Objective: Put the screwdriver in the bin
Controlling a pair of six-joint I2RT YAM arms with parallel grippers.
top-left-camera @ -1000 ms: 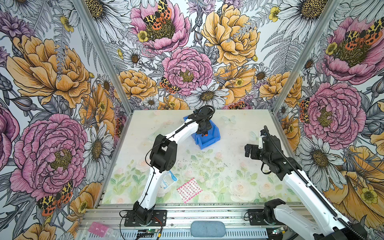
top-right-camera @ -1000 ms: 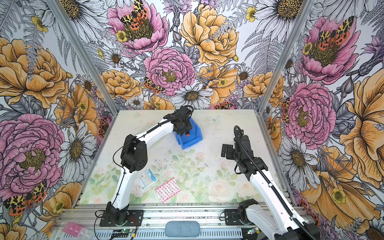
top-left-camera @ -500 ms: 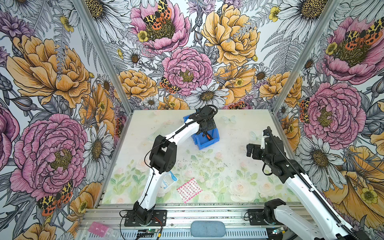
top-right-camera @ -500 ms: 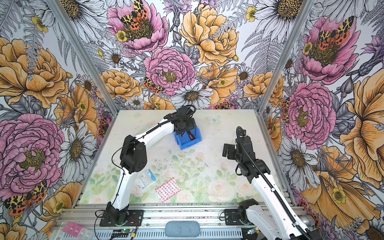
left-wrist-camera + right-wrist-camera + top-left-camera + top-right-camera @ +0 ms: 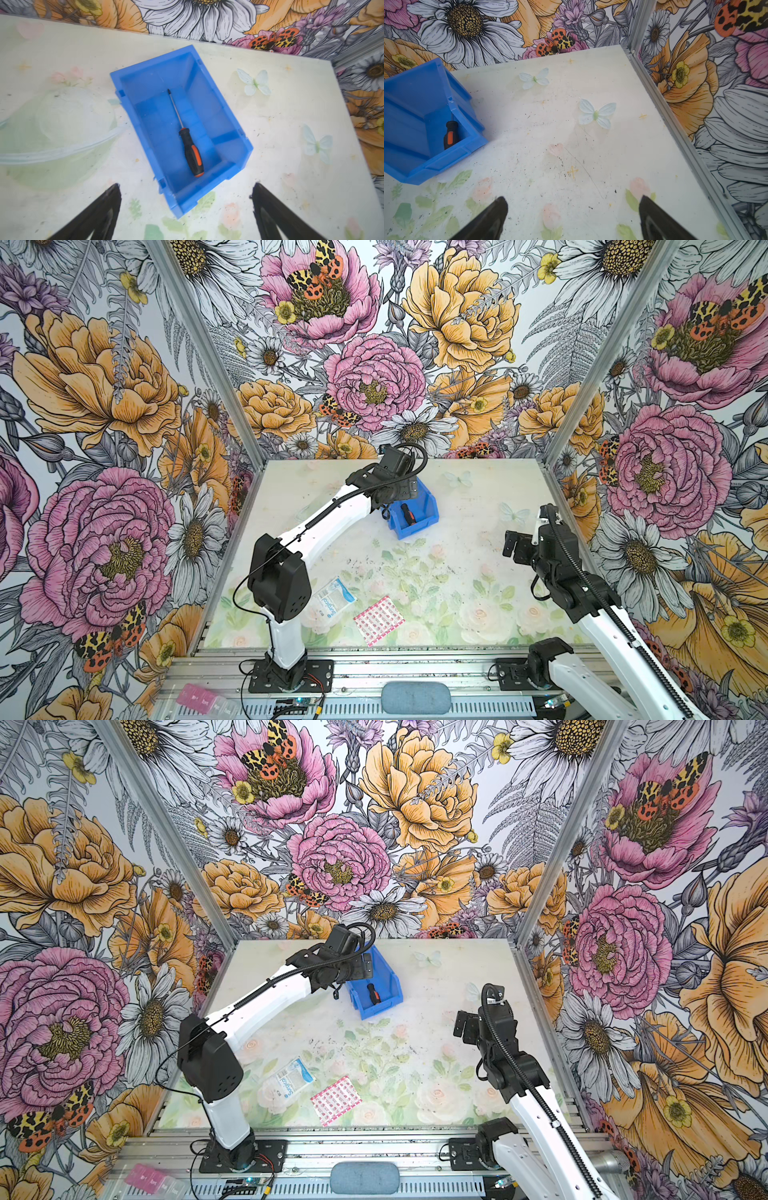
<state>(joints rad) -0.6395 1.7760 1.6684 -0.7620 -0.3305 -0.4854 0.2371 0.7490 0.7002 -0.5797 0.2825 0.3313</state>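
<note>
Presently on the desk: one bin, bright blue plastic, open-topped, standing near the far edge about midway along it, seen in both top views and in the right wrist view. Contents: one screwdriver, lying flat on the bin's floor, lengthwise, black-and-orange handle toward the low front lip, thin shaft pointing toward the high back wall; only the handle shows in the top views and mostly the handle in the right wrist view. Left gripper: hanging above the bin, jaws spread wide, nothing between them, no contact with the screwdriver. Right gripper: over bare desk near the right edge, well apart from the bin, jaws likewise wide and empty; also visible in a top view. Other items: one white-and-blue packet and one pink patterned sheet, side by side but apart, lying near the front edge toward the left corner.
</note>
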